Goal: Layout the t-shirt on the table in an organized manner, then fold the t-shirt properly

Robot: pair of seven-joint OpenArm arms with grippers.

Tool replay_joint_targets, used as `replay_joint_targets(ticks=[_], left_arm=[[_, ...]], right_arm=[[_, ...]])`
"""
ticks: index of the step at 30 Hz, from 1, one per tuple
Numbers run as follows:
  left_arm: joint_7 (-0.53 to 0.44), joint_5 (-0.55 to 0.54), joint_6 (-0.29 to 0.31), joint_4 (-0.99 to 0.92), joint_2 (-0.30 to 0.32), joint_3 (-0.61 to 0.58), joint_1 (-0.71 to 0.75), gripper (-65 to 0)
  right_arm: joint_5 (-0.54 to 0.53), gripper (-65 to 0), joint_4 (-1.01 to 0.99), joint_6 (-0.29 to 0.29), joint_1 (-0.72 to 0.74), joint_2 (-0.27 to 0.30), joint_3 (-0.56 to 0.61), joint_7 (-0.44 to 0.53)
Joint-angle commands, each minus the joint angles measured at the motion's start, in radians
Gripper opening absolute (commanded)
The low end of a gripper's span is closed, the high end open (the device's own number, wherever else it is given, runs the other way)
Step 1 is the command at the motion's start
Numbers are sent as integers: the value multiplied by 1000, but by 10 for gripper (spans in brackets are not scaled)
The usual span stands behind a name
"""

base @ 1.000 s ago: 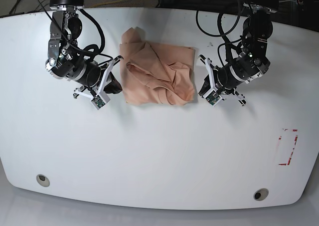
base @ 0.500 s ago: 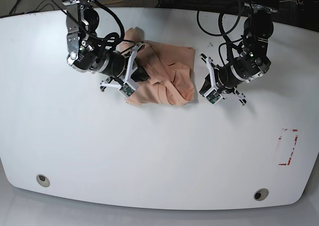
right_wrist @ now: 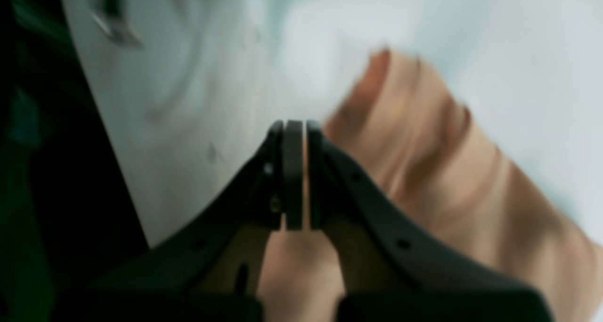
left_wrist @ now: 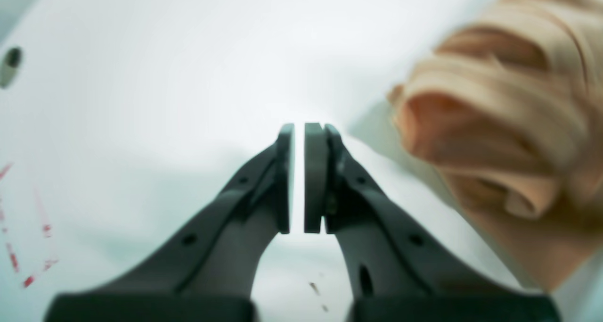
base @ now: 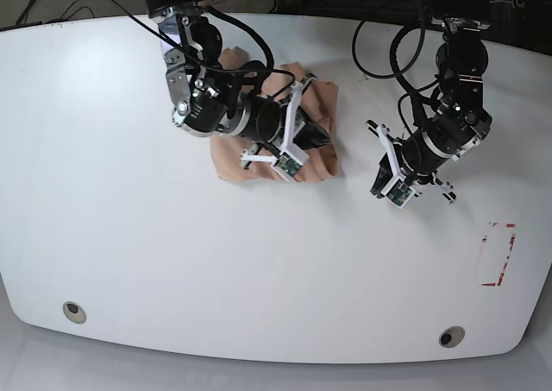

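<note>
The t-shirt [base: 231, 162] is lying bunched near the table's [base: 103, 236] far edge. We are reaching our right gripper [base: 321, 139] over it, jaws pressed together on nothing we can make out. We are holding our left gripper [base: 377, 184] beside it, jaws closed, empty.

Bright, even light is falling from above on the white desk [base: 129, 236], giving the base view sharp focus and only short soft shadows under the arms. The desk's curved edges are bowing slightly toward the frame's borders. Both wrist views are smearing heavily: the peach t-shirt [left_wrist: 509, 124] is streaking into soft bands, the red mark [left_wrist: 28, 246] is blurring, and pale glare is washing out the surface behind the dark jaws.
</note>
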State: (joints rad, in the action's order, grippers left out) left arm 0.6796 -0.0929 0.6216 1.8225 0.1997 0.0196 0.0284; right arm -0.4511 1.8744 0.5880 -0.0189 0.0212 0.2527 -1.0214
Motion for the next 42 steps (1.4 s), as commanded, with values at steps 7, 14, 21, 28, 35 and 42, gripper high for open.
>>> replay_joint_targets(ticks=[7, 14, 21, 28, 35, 42], left_arm=[[-21, -11, -1, 21, 8, 19, -29, -625], [-21, -15, 2, 23, 16, 16, -20, -625], [-16, -127, 77, 23, 11, -8, 15, -625], [-13, -276, 77, 52, 14, -94, 77, -625], [-13, -376, 77, 66, 14, -145, 150, -625], [-13, -396, 77, 66, 13, -218, 212, -625]], right_arm=[[-16, -635, 18, -18, 26, 29, -33, 20], [77, -635, 40, -23, 23, 116, -91, 22], [173, -635, 37, -16, 27, 176, -143, 23], [219, -635, 17, -15, 73, 191, -151, 63], [213, -635, -71, -15, 142, 190, -149, 105], [217, -635, -158, -13, 196, 161, -149, 137]])
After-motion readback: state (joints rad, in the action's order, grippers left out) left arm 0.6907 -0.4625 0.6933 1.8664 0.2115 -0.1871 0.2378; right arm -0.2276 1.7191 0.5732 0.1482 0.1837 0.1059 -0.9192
